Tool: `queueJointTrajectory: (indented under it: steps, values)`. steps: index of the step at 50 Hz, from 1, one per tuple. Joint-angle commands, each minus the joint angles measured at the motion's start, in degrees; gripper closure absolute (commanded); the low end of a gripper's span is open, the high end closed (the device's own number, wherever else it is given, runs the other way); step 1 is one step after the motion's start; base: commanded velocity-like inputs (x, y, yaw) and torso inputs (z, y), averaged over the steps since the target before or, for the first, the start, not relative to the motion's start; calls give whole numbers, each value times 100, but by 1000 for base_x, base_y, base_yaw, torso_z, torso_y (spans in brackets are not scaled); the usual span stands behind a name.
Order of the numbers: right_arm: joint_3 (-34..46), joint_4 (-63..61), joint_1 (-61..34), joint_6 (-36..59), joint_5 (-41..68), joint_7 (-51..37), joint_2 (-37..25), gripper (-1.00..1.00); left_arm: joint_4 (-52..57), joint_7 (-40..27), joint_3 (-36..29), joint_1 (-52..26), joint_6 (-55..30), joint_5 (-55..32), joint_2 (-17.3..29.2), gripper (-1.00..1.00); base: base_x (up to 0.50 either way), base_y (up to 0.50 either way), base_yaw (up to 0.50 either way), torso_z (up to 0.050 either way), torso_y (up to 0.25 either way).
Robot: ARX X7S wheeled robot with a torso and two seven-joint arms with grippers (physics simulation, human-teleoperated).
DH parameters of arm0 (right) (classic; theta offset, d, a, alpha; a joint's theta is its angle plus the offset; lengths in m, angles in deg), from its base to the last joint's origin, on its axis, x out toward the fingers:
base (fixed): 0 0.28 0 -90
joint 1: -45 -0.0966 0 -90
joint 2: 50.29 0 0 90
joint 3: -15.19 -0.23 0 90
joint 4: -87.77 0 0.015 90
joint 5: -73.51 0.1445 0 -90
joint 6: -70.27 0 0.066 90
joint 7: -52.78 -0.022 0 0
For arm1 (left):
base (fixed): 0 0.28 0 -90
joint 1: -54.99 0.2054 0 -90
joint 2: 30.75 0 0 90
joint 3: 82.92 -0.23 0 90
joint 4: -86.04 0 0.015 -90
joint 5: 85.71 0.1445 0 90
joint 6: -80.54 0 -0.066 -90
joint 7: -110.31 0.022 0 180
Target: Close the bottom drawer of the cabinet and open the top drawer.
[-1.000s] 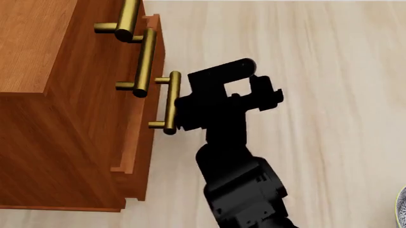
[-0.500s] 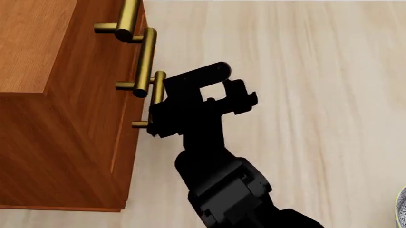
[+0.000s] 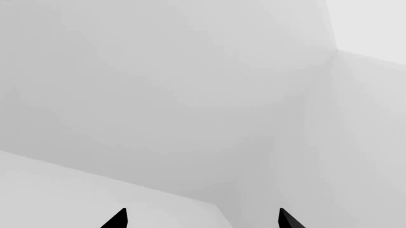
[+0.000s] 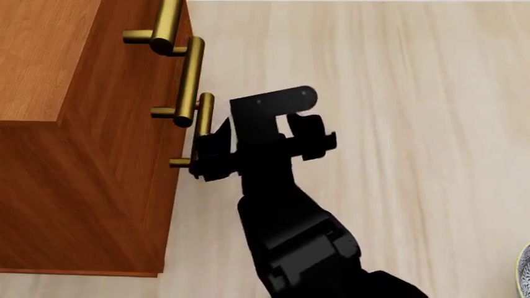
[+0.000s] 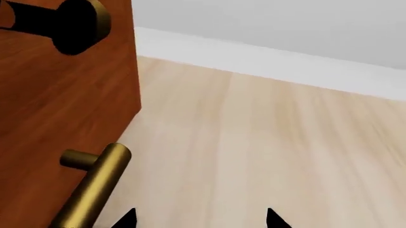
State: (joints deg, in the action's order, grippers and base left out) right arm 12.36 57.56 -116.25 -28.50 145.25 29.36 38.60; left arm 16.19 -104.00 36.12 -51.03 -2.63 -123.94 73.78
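The reddish-brown cabinet (image 4: 49,62) stands at the left of the head view, its three brass handles stacked along its front. The bottom drawer (image 4: 168,198) sits flush with the cabinet front. Its handle (image 4: 205,112) is partly hidden behind my right gripper (image 4: 269,127), which is open and empty and rests against the handle's outer side. In the right wrist view the same handle (image 5: 95,185) lies just outside my right gripper (image 5: 199,218), by the cabinet front (image 5: 51,109). The top drawer's handle (image 4: 166,25) is at the upper edge, with the drawer in. My left gripper (image 3: 201,219) is open and faces grey walls.
A pale wooden tabletop (image 4: 398,124) spreads to the right of the cabinet. The rim of a bowl (image 4: 524,273) shows at the lower right edge. A white skirting and grey wall (image 5: 285,28) lie beyond the tabletop.
The bottom drawer has slid in from slightly open to flush with the cabinet, with my right gripper moving left against its handle. Over the last half second the gripper only shifted slightly.
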Motion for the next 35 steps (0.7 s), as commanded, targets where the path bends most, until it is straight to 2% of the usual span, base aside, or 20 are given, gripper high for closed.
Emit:
queueJointTrajectory:
  steps: [1, 7, 14, 23, 30, 35]
  values:
    - [83, -88, -93, -65, 521, 444, 110, -100, -8, -23, -17, 5, 12, 20, 13, -100, 0, 0, 0, 0, 0]
    - [151, -253, -69, -170, 359, 132, 35, -100, -20, -15, -34, 4, 7, 7, 30, -100, 0, 0, 1, 0, 0]
    - [288, -3372, -49, -337, -4, -1657, -1719, -100, -11, -24, -33, 8, 17, -9, 39, -100, 0, 0, 0, 0, 0]
    - [333, -5518, 126, -583, -370, -2751, -3039, -100, -32, -43, -63, 7, 4, 12, 55, -100, 0, 0, 0, 0, 0]
    - [532, -6487, 191, -544, -980, -3442, -3497, -100, 2, -98, -68, 12, -33, 11, 76, -100, 0, 0, 0, 0, 0]
    - [556, -7146, 329, -722, -1037, -3475, -3780, -100, -34, -85, -86, 8, -22, 18, 80, -100, 0, 0, 0, 0, 0]
